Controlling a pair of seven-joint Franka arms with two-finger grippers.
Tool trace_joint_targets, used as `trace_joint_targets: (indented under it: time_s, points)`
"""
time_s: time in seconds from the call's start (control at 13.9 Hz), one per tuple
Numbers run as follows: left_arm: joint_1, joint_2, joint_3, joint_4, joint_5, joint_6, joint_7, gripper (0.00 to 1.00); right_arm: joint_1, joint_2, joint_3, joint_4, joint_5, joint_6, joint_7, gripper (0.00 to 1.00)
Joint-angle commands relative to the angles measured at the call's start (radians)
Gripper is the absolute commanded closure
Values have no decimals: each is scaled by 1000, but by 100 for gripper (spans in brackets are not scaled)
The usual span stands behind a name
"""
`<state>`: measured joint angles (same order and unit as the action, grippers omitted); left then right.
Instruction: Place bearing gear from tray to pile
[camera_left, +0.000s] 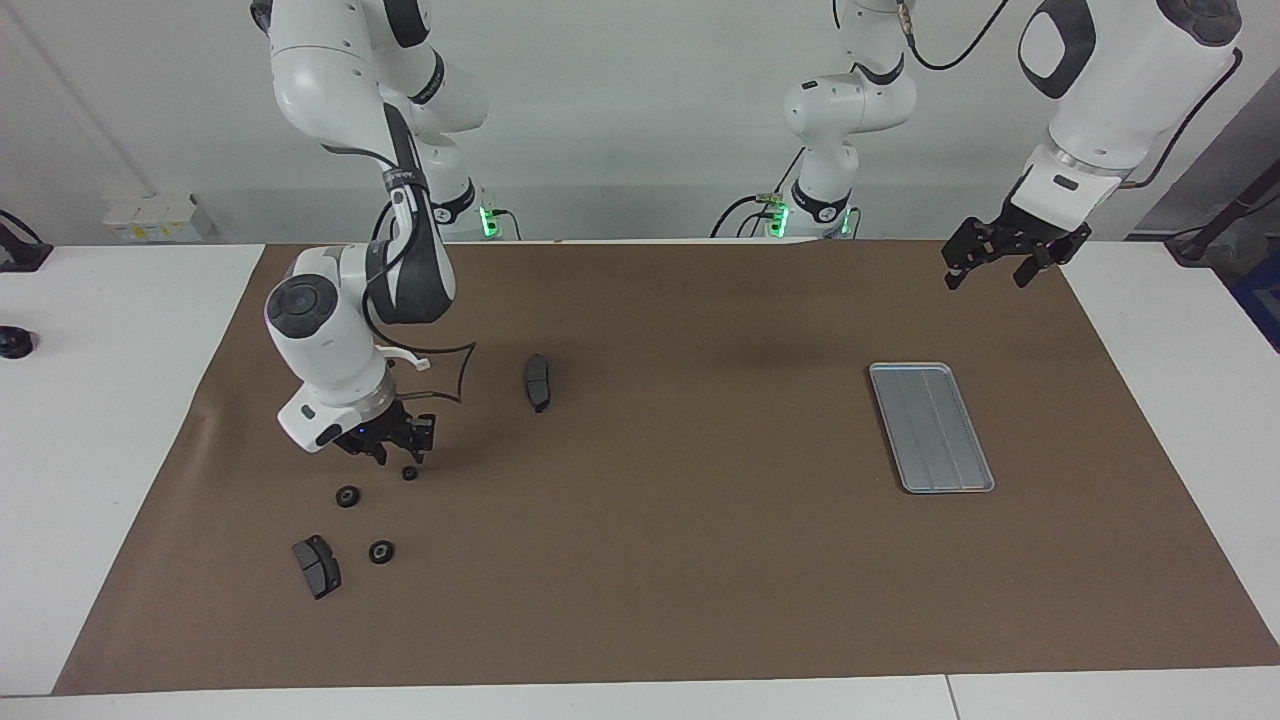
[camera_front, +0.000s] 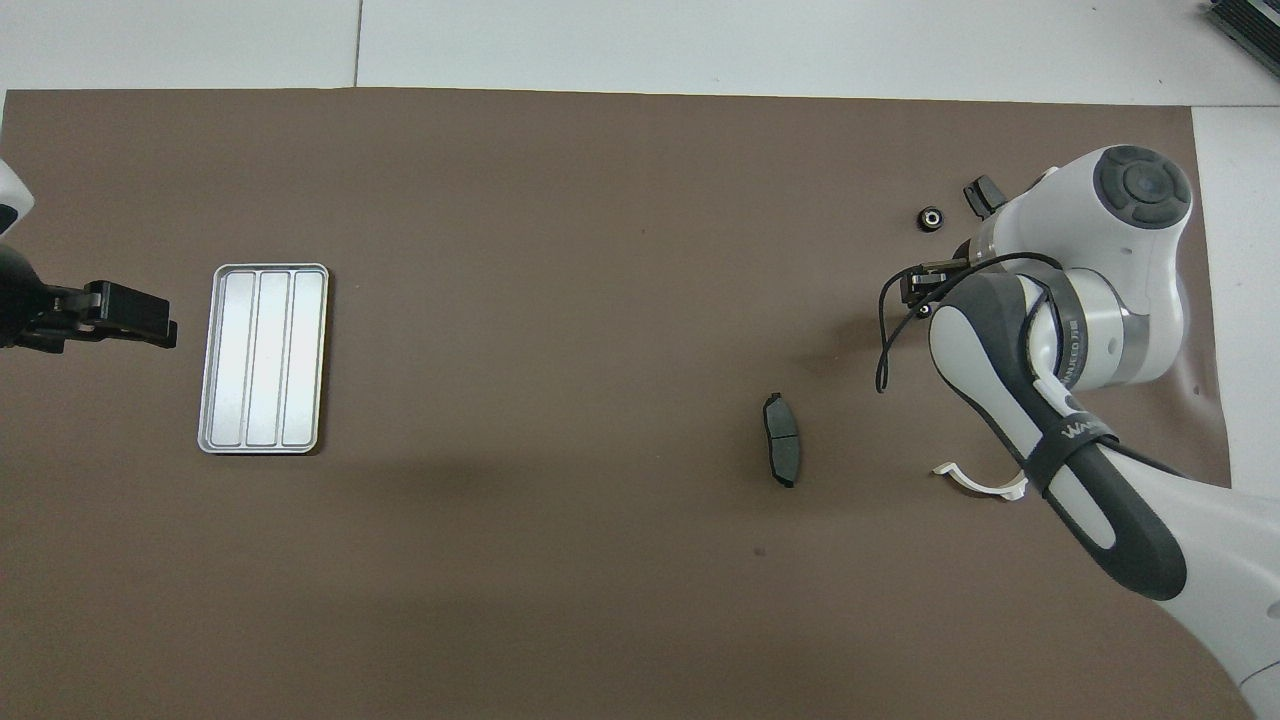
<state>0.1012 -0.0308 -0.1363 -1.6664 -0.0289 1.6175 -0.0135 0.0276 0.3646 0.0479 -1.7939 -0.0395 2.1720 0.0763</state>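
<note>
The silver-grey ridged tray (camera_left: 930, 427) lies empty on the brown mat toward the left arm's end; it also shows in the overhead view (camera_front: 263, 357). The pile is three small black gears (camera_left: 409, 473), (camera_left: 347, 496), (camera_left: 381, 551) toward the right arm's end. Two gears show in the overhead view; the right arm hides the other. My right gripper (camera_left: 398, 450) hangs low just above the nearest gear, fingers apart and empty. My left gripper (camera_left: 1003, 262) is open and empty in the air by the tray, and waits there.
A dark grey brake pad (camera_left: 317, 565) lies beside the gears; another (camera_left: 538, 382) lies toward the table's middle (camera_front: 782, 438). A white half-ring bracket (camera_front: 985, 485) lies under the right arm. The brown mat (camera_left: 700, 560) covers the table.
</note>
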Motion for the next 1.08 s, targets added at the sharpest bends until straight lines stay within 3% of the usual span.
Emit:
trace_joint_targets:
  time_s: [0.0,0.22,0.5,0.65,1.01]
  points:
    - [9,-34,0,-38,-13,18,10,0,-6,-53,3,7,18,-47,10,25]
    - [9,-34,-2,-38,-13,18,10,0,-11,-111,3,82,18,-214,10,24]
    - [9,-34,0,-38,-13,18,10,0,-18,-258,1,87,20,-388,10,15]
    - [9,-34,-2,-38,-13,18,10,0,-34,-326,-3,87,20,-470,8,0]
    - [9,-34,0,-38,-13,18,10,0,-54,-383,-7,87,50,-532,2,0]
